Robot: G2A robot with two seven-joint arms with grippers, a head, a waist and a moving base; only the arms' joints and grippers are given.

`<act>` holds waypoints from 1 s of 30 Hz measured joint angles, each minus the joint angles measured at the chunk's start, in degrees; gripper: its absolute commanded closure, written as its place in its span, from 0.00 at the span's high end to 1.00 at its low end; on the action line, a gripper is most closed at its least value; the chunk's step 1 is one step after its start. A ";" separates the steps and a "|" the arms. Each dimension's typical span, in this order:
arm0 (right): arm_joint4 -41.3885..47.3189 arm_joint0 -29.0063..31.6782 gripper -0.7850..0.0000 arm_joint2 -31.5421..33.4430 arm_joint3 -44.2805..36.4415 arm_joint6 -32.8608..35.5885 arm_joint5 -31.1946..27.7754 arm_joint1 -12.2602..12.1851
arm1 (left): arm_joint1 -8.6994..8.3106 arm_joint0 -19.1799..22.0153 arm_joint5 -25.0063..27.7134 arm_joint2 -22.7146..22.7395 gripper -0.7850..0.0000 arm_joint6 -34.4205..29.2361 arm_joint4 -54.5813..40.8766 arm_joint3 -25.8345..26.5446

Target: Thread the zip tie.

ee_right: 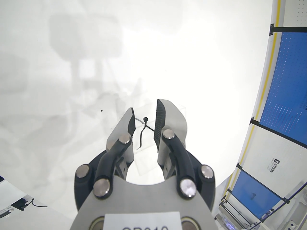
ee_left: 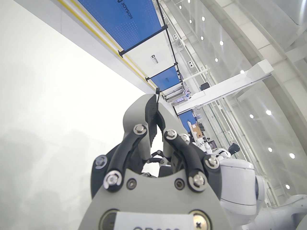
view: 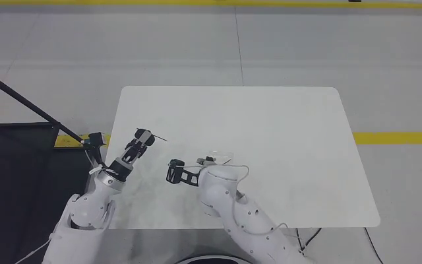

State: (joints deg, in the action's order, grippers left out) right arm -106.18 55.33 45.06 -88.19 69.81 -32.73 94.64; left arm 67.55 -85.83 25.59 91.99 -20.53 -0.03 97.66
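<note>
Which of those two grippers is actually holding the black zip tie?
The left gripper: it is pinched shut on the thin black zip tie. The right gripper stands open, gripping nothing.

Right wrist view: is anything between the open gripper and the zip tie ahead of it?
Nothing visible. The right gripper is open, and the zip tie lies on a clear sheet, in plain sight through the gap between the fingers.

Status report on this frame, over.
Left gripper shut on zip tie. Right gripper open, second zip tie beyond its fingers on clear tray. Nothing blocking.
</note>
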 measured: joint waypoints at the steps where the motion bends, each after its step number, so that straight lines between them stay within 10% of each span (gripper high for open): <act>1: 0.03 -0.05 0.24 0.05 0.11 0.08 0.09 0.04 | -0.01 -0.01 0.02 0.00 0.00 0.00 0.03 0.08; 11: 0.11 -0.14 0.21 0.23 0.96 0.35 -0.19 0.23 | -0.07 -0.03 0.01 -0.13 0.00 -0.03 0.30 0.42; 17: 0.19 -0.45 0.00 0.46 1.42 0.59 -0.20 0.38 | -0.10 -0.05 0.03 -0.14 0.00 0.02 0.29 0.39; 30: -1.85 1.65 0.00 1.44 -3.18 -1.23 0.27 -0.04 | -0.15 -0.08 0.46 -0.14 0.00 0.24 -0.02 0.13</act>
State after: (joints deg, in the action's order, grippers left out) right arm -108.03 56.98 46.50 -91.37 68.58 -32.47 94.60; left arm 67.40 -85.91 26.05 91.85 -20.29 -0.05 97.79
